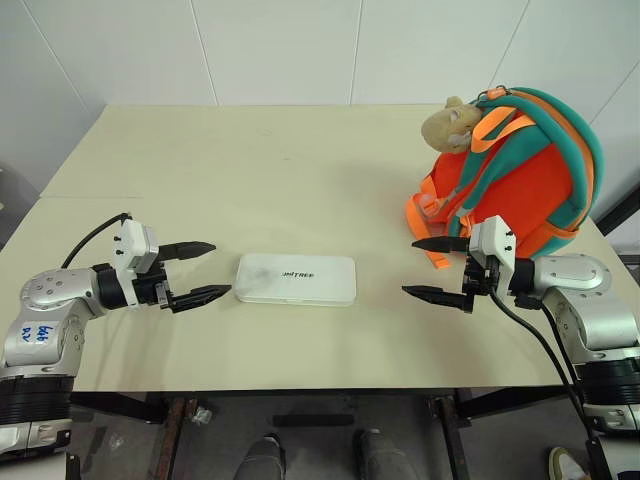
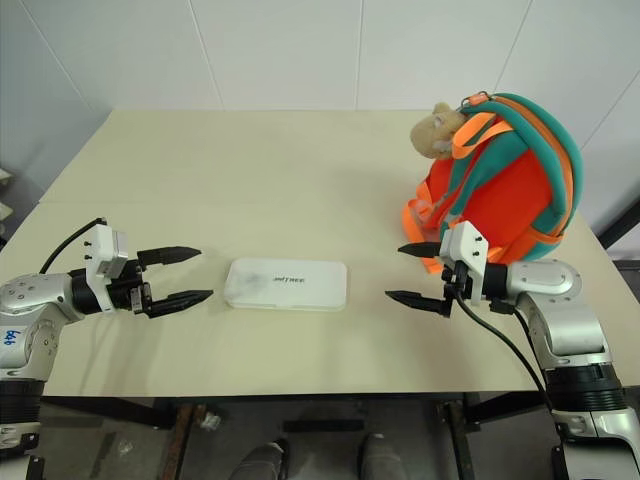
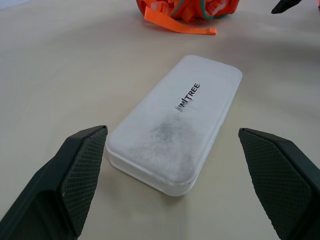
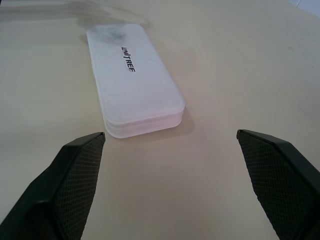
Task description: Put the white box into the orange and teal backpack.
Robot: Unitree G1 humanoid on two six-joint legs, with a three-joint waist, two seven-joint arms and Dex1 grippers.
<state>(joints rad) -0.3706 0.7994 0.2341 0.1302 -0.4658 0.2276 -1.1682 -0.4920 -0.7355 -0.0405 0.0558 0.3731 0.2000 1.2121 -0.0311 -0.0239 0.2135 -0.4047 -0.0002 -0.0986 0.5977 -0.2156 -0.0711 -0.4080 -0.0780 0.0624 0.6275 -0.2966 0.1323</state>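
White box (image 1: 295, 279): flat on tabletop (image 1: 300, 170), between both tools, touching neither
Left tool (image 1: 199, 272): jaws wide, empty
Right tool (image 1: 437, 268): likewise; orange and teal backpack (image 1: 520, 170) just behind
Risk: smooth box may slip if pinched unevenly

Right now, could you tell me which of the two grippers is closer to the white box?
The left gripper: its fingertips sit just off the short end of the white box, while the right gripper stands clearly farther from the other end.
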